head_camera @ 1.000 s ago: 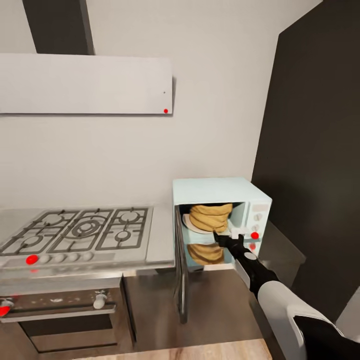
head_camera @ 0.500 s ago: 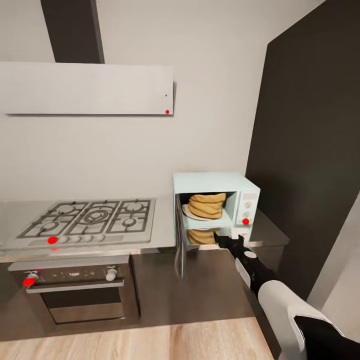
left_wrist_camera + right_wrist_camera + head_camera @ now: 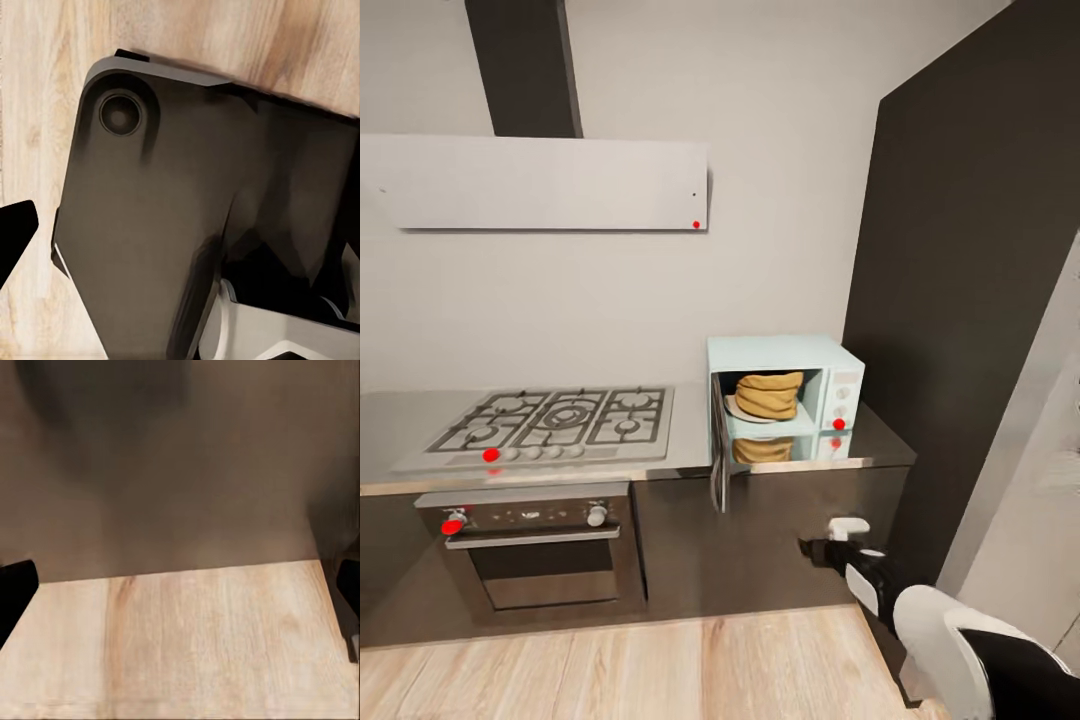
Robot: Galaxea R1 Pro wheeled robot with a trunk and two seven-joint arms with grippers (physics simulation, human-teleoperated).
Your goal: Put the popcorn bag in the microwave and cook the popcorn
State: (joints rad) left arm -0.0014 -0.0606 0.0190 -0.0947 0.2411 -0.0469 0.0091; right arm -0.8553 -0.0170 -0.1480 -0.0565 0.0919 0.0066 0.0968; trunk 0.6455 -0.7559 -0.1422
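The tan-brown crumpled paper popcorn bag (image 3: 769, 394) sits on a pale plate inside the small pale blue-white microwave (image 3: 785, 399), whose dark-framed glass door (image 3: 719, 446) stands swung open toward the room, edge-on to the onlooker. The microwave rests at the right end of the long grey glossy steel countertop (image 3: 882, 440), and a tan reflection of the bag shows below the cavity.

The right gripper (image 3: 830, 540) hangs low in front of the dark cabinet face, below counter height and well apart from the microwave. From it, the open door lies up and to the left, the control panel with its knobs and red dot (image 3: 839, 424) almost straight above. The right wrist view looks along two dark fingertips (image 3: 15, 594) set wide apart over wooden floor (image 3: 187, 645), so the right jaws stand released and hold nothing. The left wrist view shows a dark base plate over the floor and one dark fingertip; whether that gripper is parted cannot be told.

The right arm looks the nearer for closing the door. No legible writing appears on any appliance.
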